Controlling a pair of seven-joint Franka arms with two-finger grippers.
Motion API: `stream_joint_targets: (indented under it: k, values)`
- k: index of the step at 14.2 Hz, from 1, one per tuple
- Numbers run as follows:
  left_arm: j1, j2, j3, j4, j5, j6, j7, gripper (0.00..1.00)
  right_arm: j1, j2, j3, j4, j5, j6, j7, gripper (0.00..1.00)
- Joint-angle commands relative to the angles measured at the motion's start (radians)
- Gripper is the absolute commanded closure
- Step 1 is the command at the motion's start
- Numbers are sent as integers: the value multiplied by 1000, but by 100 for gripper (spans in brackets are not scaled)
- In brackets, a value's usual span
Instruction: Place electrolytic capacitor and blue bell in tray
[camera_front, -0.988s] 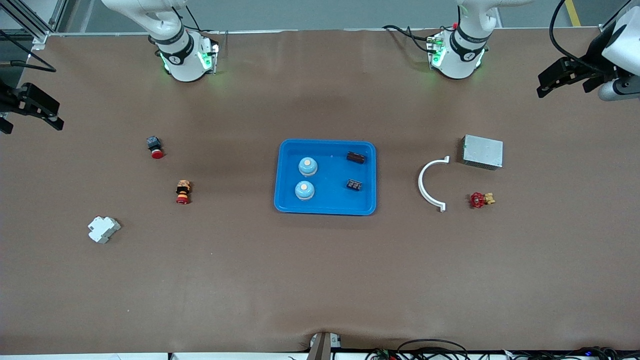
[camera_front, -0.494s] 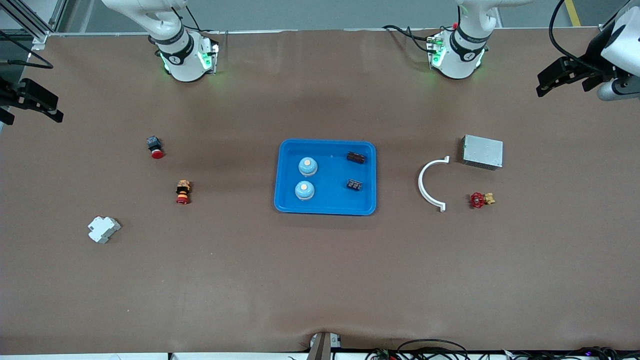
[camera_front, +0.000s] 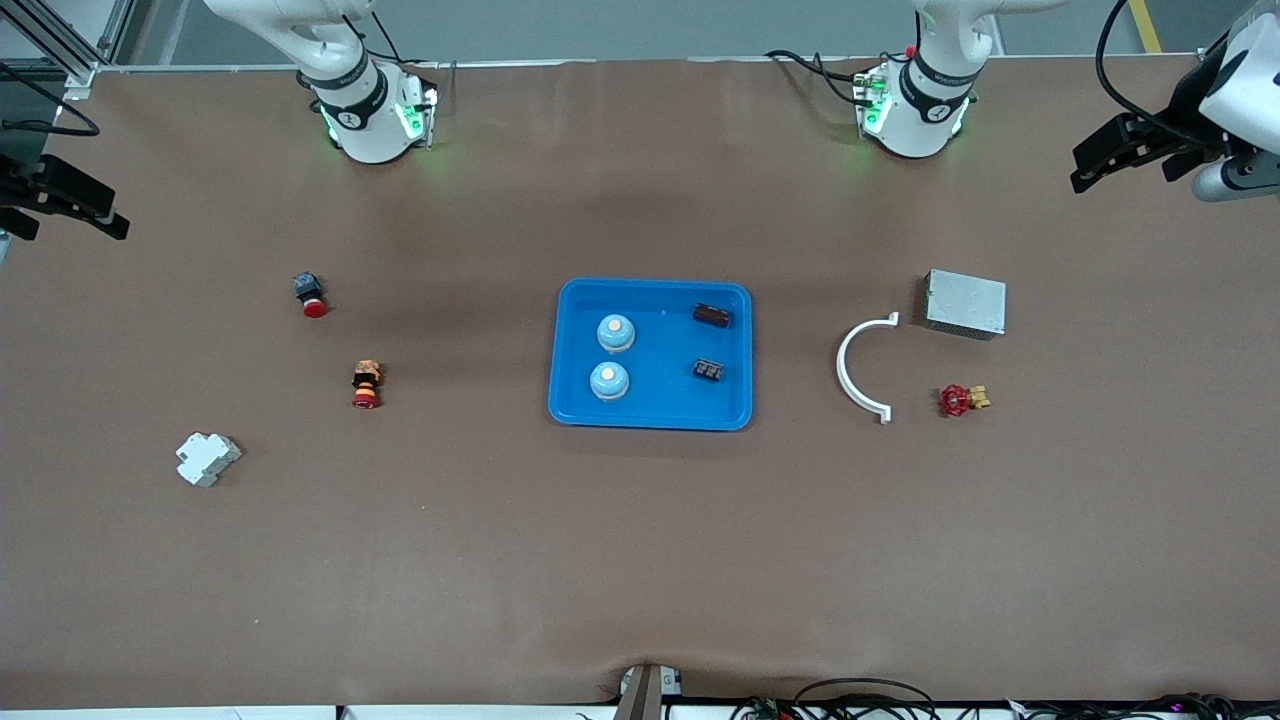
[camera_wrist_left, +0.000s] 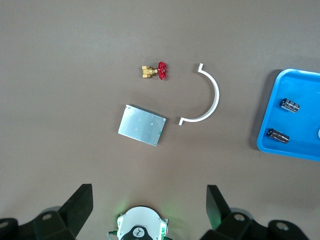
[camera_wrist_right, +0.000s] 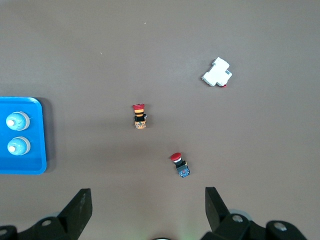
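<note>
At the middle of the table, the blue tray (camera_front: 660, 420) holds everything the task asks for. Read the tabletop as a dial centred on the tray, with twelve toward the robots' bases. Two blue bells (camera_front: 615, 333) sit one nearer the front camera than the other in the tray's nine o'clock half, dome up. Two dark capacitors (camera_front: 712, 315) lie on their sides in the three o'clock half, well apart from the bells. I judge each pair sits on the side its arm could reach most easily, so the placing looks done.

The left gripper (camera_front: 1100, 165) hangs at about two o'clock over the left arm's end of the table, fingers spread wide and holding nothing. The right gripper (camera_front: 60, 200) hangs at about ten o'clock over the right arm's end, also wide open and empty. Both arms look parked clear of the work.

The other parts lie off the tray because the task does not name them:
- a grey metal box (camera_front: 965, 303), a white curved clip (camera_front: 858, 370) and a red-handled valve (camera_front: 960, 400) around three o'clock
- two red push buttons (camera_front: 310, 295) and a white block (camera_front: 207, 459) around nine o'clock
</note>
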Motion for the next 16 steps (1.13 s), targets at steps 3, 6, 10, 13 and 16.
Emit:
stream_joint_targets:
  k: [3,6,10,13,16]
  values:
    - [-2,-4,-10,-6,3,33,-9,0,-11,-3,8,10,16,-14,21,0]
    - [-1,-9,-15,-8,3,32,-9,0,-11,-3,8,10,16,-13,17,0]
    - [-1,-12,-16,-14,4,32,-9,0,-11,-3,8,10,16,-13,21,0]
    - [-1,-12,-16,-14,3,32,-11,0,-9,-3,8,10,16,-8,23,0]
    - [2,-10,-21,-9,3,32,-14,0,-9,-3,8,10,16,-8,23,0]
